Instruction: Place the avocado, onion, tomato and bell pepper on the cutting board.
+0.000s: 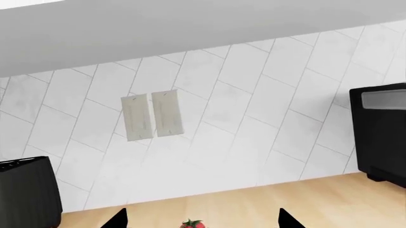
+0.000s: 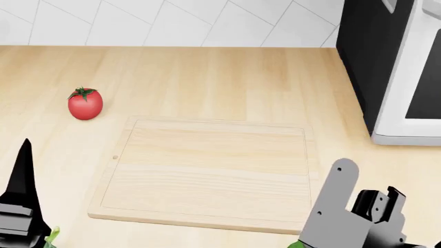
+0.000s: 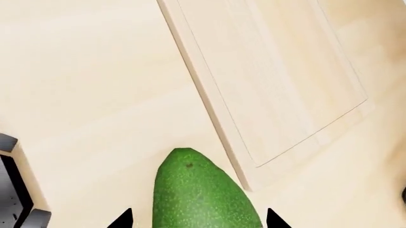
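The tomato (image 2: 85, 104) stands on the wooden counter, left of and beyond the pale cutting board (image 2: 214, 170), which has nothing on it. In the left wrist view only the tomato's top (image 1: 192, 224) shows, between the two black tips of my open left gripper (image 1: 203, 221). One left finger (image 2: 24, 170) shows in the head view. My right gripper (image 3: 198, 219) is open, its tips on either side of the avocado (image 3: 199, 192), with gaps on both sides. The avocado lies beside the board's corner (image 3: 254, 161). A green sliver (image 2: 52, 237), maybe the bell pepper, is at the bottom left. The onion is out of view.
A tall black and silver appliance (image 2: 386, 67) stands at the counter's right end. The tiled wall (image 2: 172, 20) runs along the back, with two outlets (image 1: 152, 115). A black toaster-like box (image 1: 25, 190) and another black appliance (image 1: 381, 133) flank the left wrist view.
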Robot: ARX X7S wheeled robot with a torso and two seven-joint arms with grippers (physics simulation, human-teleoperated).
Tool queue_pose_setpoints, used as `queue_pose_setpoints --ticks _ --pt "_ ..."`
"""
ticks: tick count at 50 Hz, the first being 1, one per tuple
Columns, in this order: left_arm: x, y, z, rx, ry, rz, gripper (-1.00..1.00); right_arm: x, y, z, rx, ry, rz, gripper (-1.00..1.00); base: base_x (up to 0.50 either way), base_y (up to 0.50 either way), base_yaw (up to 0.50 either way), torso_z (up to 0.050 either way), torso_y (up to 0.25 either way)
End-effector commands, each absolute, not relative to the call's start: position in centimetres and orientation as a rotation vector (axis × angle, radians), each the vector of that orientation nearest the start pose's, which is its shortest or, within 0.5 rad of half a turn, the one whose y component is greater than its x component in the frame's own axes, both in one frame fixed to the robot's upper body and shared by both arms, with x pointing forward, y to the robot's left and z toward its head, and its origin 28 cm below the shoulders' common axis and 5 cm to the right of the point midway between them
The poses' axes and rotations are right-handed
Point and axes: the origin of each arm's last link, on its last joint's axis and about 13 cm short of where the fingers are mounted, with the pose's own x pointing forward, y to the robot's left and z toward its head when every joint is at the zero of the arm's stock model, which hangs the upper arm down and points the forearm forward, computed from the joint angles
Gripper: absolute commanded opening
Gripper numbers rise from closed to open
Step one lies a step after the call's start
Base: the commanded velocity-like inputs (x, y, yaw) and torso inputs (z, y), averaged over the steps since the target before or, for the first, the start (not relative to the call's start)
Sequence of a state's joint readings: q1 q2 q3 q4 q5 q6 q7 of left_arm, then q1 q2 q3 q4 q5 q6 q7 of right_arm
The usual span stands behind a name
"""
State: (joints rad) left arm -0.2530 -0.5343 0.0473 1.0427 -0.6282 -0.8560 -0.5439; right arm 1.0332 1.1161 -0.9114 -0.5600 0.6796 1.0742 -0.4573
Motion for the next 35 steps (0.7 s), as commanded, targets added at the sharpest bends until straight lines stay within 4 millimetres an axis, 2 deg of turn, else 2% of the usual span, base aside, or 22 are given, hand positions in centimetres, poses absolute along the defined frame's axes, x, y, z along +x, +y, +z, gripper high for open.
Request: queue_pose_setpoints --ticks 1,17,18,30,33,35 --pt "16.7 22.8 20.0 0.123 -0.327 -0.013 1.00 24.1 -20.8 21.5 -0.785 0.604 0.784 1.00 0.00 0.00 0.00 0.000 0.000" --pt "16.1 22.9 20.1 0.122 -0.319 -0.005 1.00 24.6 -21.5 20.8 -0.766 0.645 0.745 1.00 0.00 0.00 0.00 0.000 0.000" --pt "16.1 22.9 20.1 0.122 -0.319 -0.005 1.00 24.5 -21.5 20.8 -0.762 0.647 0.745 -1.00 0.00 0.00 0.00 0.000 0.000" --pt "16.2 22.8 20.0 0.119 -0.319 -0.007 1.00 23.9 -21.3 21.7 -0.759 0.631 0.777 -1.00 0.00 0.00 0.00 0.000 0.000" --pt "16.3 22.8 20.0 0.119 -0.321 -0.005 1.00 23.6 -21.3 23.0 -0.773 0.582 0.780 -1.00 0.00 0.00 0.00 0.000 0.000" --pt "16.4 22.8 20.0 0.119 -0.322 -0.003 1.00 22.9 -20.9 25.2 -0.772 0.489 0.794 -1.00 0.00 0.00 0.00 0.000 0.000"
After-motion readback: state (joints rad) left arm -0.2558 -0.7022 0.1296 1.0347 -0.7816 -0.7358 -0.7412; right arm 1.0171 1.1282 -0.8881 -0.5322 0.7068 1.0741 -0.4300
